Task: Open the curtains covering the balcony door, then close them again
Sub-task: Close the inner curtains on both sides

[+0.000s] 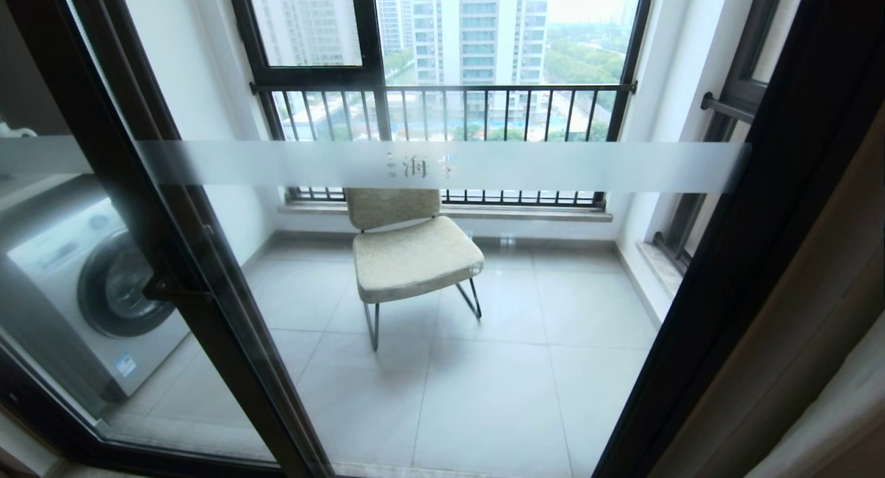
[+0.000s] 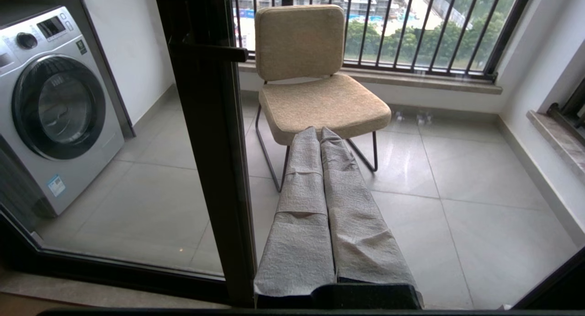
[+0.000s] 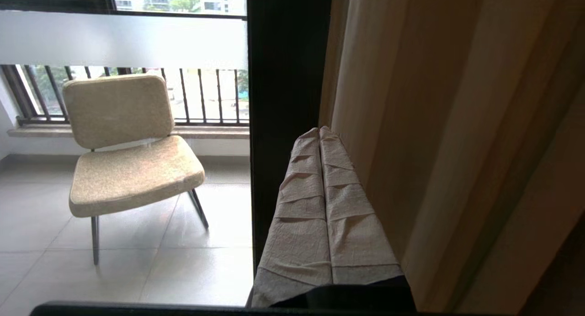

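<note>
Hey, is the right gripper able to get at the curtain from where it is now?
Probably yes: the right gripper, shut, points at the curtain edge beside the door frame, with nothing between them.

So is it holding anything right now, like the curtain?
Nothing. The left gripper and right gripper are both shut on nothing; the curtain hangs beside the right one, not gripped.

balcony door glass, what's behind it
Behind the black-framed glass balcony door: a beige cushioned chair and white front-loading washing machine. The pale beige pleated curtain covers whatever is behind it.
</note>
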